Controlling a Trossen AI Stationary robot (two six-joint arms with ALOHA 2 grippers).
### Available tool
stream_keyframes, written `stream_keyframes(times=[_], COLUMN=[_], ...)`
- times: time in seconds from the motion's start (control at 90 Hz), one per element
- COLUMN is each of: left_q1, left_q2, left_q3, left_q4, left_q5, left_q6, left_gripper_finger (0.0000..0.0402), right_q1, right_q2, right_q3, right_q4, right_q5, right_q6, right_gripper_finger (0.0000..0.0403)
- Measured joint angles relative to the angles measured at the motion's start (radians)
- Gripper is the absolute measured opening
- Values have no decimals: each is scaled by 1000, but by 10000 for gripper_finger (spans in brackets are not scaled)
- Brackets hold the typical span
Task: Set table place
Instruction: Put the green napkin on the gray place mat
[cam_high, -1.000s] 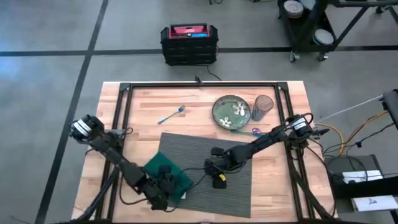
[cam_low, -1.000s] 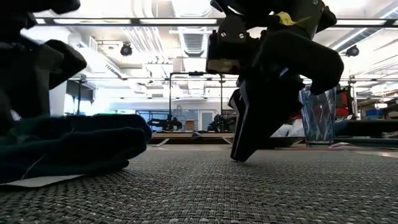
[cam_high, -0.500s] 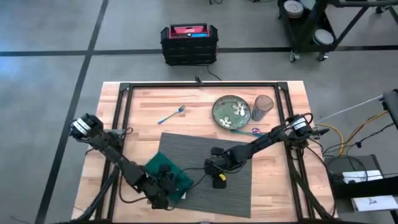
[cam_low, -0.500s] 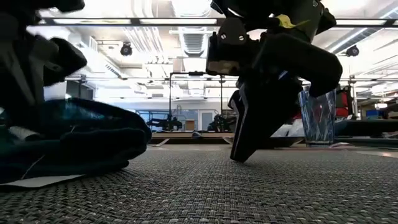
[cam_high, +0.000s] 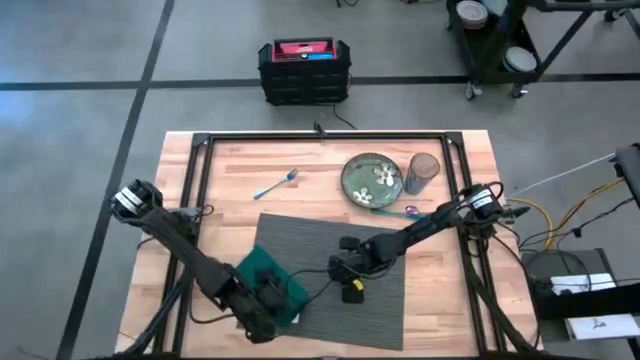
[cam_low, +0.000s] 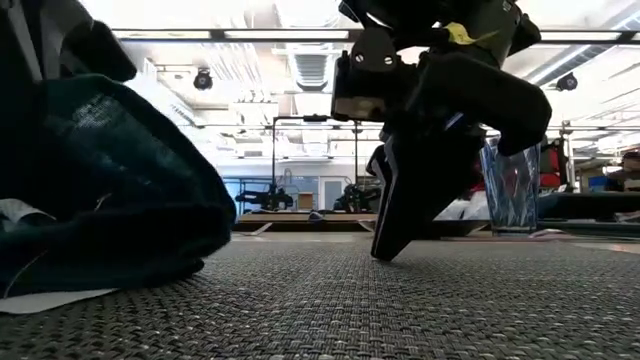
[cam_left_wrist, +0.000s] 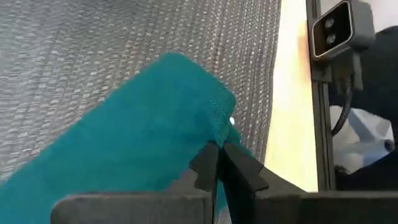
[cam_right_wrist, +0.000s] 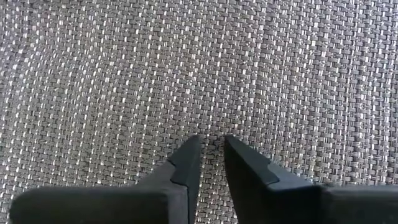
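- We are seeing the left tool pinching the edge of a dark green napkin and holding it up over the near left corner of the grey placemat.
- The placemat is lying flat on the near middle of the wooden tabletop.
- The right tool is pressing down on the middle of the placemat, with its fingers nearly together and gripping nothing.
- A green flowered plate and a glass are sitting just beyond the placemat, with a blue fork off to the left.
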Motion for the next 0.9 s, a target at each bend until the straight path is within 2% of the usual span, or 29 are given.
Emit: stream_keyframes(times=[0.156, 0.378, 0.444, 0.589, 0.722, 0.822, 0.9], left_q1=[-2, 6, 8, -31, -110, -145, -149], left_q2=[27, 29, 16, 1, -2, -15, -55], left_q3=[0, 8, 37, 144, 179, 145, 81], left_q4=[36, -10, -55, -301, -600, -796, -835], left_q5=[55, 212, 225, 92, -113, -140, -140], left_q6=[-37, -27, -38, -140, -412, -692, -807], left_gripper_finger=[33, 121, 142, 157, 149, 148, 158], right_q1=[0, 0, 0, -2, -3, -3, -5], right_q2=[0, 0, 0, 0, 0, 0, 0], right_q3=[0, 8, 13, 39, 56, 54, 44], right_q4=[0, 0, 0, 0, -1, 0, -1], right_q5=[-1, -3, -4, -4, -3, -1, -1], right_q6=[8, 8, 6, -31, -31, -27, -12], right_gripper_finger=[48, 63, 68, 78, 88, 97, 106])
